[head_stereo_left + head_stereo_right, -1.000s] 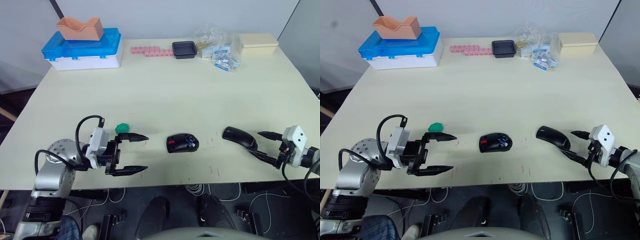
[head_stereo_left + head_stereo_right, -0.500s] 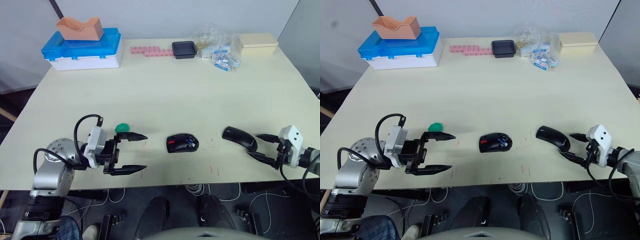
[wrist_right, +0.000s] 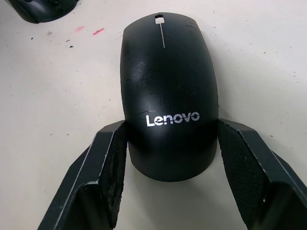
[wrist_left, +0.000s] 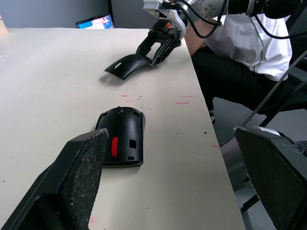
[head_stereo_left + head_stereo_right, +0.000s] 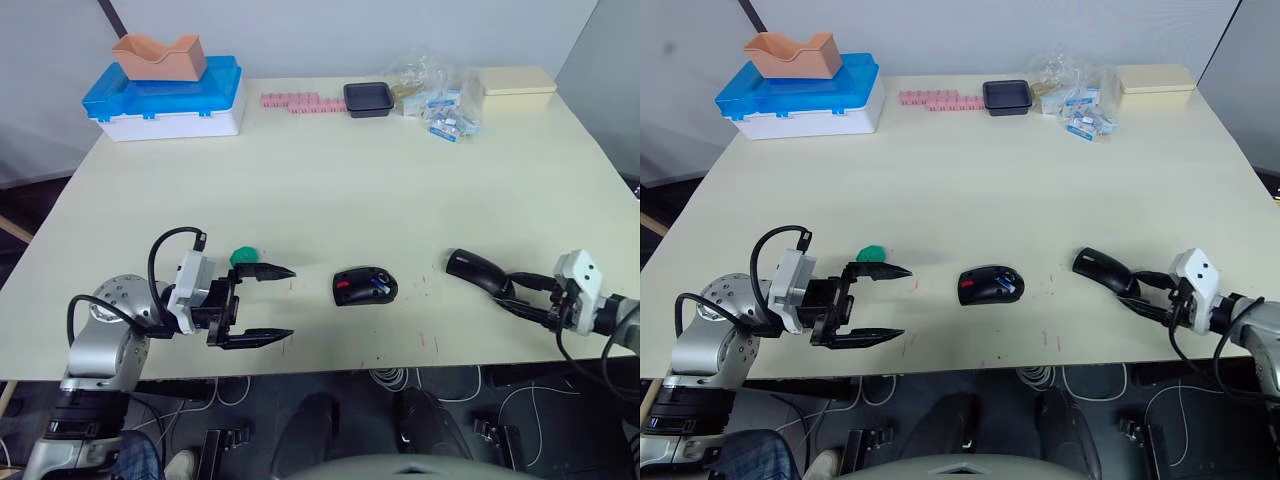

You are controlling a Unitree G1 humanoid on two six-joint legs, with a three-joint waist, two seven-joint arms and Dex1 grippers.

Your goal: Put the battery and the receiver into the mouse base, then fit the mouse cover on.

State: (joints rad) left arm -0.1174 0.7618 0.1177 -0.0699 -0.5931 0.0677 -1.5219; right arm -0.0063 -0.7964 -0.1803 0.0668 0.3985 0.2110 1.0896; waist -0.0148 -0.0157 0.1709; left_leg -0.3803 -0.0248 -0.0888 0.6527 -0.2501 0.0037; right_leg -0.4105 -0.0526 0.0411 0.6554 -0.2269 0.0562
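- Right gripper sits at the near right of the table, fingers spread on either side of the mouse cover's rear end — pads touching or just beside its sides, I cannot tell which.
- Left gripper hovers wide open near the left edge, holding nothing.
- Mouse base lies between them, a blue-ended battery inside.
- Green piece lies just beyond the left gripper.

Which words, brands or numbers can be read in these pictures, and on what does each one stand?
"Lenovo": in silver letters on the mouse cover, between the right gripper fingers.
The packets at the far edge of the table: print too small to read.
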